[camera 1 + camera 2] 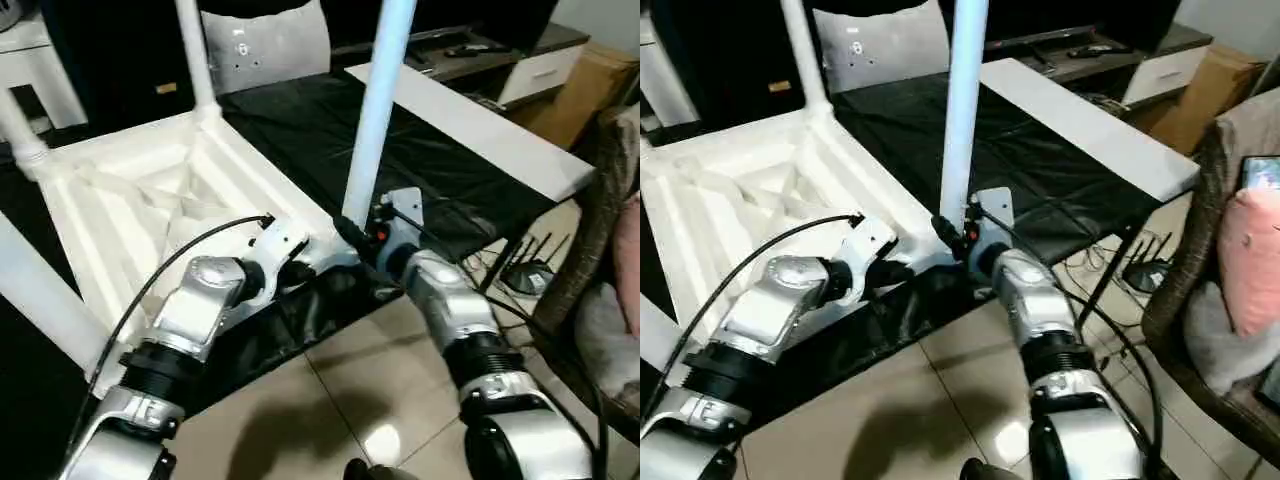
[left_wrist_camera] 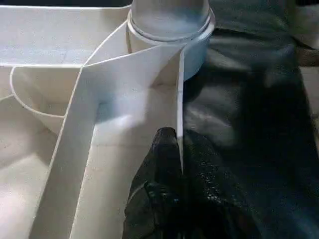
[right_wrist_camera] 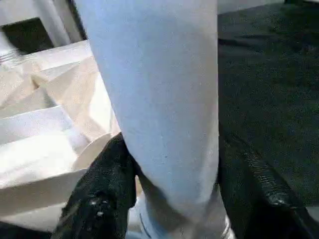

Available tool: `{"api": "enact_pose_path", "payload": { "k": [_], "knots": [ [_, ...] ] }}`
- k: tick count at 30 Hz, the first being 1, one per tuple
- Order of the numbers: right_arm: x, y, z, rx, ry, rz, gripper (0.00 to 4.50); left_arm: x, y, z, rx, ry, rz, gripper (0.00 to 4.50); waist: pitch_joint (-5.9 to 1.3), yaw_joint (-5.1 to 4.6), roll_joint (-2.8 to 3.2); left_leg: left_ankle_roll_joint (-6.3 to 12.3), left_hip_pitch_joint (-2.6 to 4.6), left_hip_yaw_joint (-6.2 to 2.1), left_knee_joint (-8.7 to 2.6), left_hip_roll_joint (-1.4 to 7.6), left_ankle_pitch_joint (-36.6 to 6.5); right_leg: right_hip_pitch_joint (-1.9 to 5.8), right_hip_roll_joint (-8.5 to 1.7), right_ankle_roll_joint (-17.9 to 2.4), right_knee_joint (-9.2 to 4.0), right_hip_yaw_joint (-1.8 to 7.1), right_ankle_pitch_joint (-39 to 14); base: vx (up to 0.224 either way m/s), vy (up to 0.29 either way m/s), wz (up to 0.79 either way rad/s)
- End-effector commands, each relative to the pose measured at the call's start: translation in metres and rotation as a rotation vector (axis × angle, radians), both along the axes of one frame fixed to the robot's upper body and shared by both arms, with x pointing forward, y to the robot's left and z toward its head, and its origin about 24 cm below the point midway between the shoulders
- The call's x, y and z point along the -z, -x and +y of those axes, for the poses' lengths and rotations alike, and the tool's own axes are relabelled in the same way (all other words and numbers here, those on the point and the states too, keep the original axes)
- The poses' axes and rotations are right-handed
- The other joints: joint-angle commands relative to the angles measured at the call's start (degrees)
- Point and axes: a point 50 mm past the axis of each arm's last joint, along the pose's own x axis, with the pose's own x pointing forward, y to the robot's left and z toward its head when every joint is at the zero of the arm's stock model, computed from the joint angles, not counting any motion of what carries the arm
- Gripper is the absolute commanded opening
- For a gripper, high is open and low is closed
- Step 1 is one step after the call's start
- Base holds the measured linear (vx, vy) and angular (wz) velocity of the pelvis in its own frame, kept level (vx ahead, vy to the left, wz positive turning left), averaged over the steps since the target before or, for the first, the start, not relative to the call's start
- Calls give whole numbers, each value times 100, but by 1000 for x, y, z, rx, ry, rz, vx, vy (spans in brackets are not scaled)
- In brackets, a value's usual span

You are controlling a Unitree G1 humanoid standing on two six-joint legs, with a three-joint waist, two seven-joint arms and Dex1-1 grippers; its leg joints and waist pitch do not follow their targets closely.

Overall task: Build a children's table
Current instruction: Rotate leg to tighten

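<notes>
1. A tiled floor (image 1: pixel 350 390) lies nearest the robot, and beyond it stands a low surface (image 1: pixel 300 125) draped in black cloth that carries the work.
2. The children's table top (image 1: pixel 140 200) lies upside down on that surface, ribbed underside up, its near corner at the surface's front edge.
3. At that near corner, the left gripper (image 2: pixel 179 149) is pinched together on the top's thin rim wall, just beside the corner socket.
4. The right gripper (image 3: pixel 169 164) has its two black fingers either side of the leg (image 1: pixel 380 110) that stands upright in that socket; it looks clamped on the leg low down.
5. Farther along the table top, other legs rise from the far corner (image 1: pixel 195 50) and the left side (image 1: pixel 20 130), with one more at the left edge (image 1: pixel 40 290).
6. Judging by this, all four legs appear in place; what likely remains is seating this last one firmly and turning the table upright.
7. To the right of the table top, a flat white strip of the surface shows past the cloth.
</notes>
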Motion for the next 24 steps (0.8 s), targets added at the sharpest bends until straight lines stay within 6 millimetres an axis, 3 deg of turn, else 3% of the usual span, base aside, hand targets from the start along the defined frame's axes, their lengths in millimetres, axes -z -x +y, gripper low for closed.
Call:
{"api": "enact_pose_path", "payload": {
  "k": [1,4,7,8,9,11,13,15,17,19,21,22,24],
  "knots": [
    [5,11,39,-151,6,34,299,-33,-8,-25,67,67,-132,0,-518,98,1,599,-129,206,-360,-199,-75,529,-287,-400,-236,346,-2097,0,0,0],
    [8,10,31,-88,34,-1,316,-30,-6,-21,103,42,-143,0,-555,161,-16,723,-161,208,-340,-198,430,550,-289,-568,-109,400,-1648,0,0,0],
    [6,11,22,-93,17,-43,356,-29,-4,-18,136,33,-147,0,-562,203,-40,796,-189,225,-317,-220,620,549,-274,-624,-30,446,-1428,0,0,0],
    [4,14,14,-110,20,-97,359,-27,-4,-14,150,22,-144,0,-544,244,-43,841,-161,248,-324,-223,559,527,-271,-624,-57,456,-1481,0,0,0],
    [3,17,4,-111,18,-140,359,-26,-4,-10,171,5,-158,0,-513,272,-80,853,-148,273,-329,-222,427,501,-260,-571,-88,466,-1627,0,0,0],
    [1,23,-9,-117,-8,-163,382,-25,-7,-2,179,-23,-168,0,-492,360,-62,786,-114,291,-357,-222,227,493,-239,-428,-138,471,-1930,0,0,0],
    [0,31,-23,-109,-33,-172,405,-24,-10,6,182,-52,-178,0,-446,395,-104,709,-109,306,-376,-238,0,482,-213,-212,-203,469,-2242,0,0,0],
    [0,37,-31,-107,-35,-181,412,-24,-12,12,174,-75,-187,0,-446,417,-83,636,-97,309,-380,-250,-132,477,-202,-56,-229,457,-2436,0,0,0],
    [-2,56,-47,-137,-51,-208,438,-24,-16,26,194,-114,-234,0,-406,443,-76,521,-102,308,-383,-310,-477,473,-157,405,-369,380,-2898,0,0,0],
    [-2,67,-52,-161,-31,-211,449,-26,-18,32,189,-104,-247,0,-417,424,-92,492,-109,308,-370,-328,-586,470,-127,600,-423,329,-3016,0,0,0],
    [3,75,-55,-175,11,-170,450,-29,-19,37,192,-91,-258,43,-421,428,-66,475,-96,312,-372,-324,-620,465,-113,673,-450,315,-2999,0,0,0],
    [5,80,-58,-172,37,-130,450,-31,-19,39,197,-71,-264,54,-429,407,-85,464,-140,289,-380,-323,-601,508,-88,721,-462,280,-2898,0,0,0],
    [7,84,-61,-145,49,-96,450,-35,-18,39,190,-19,-257,58,-420,383,-66,446,-110,293,-384,-308,-678,475,-110,627,-492,266,-2959,0,0,0]
  ]
}}
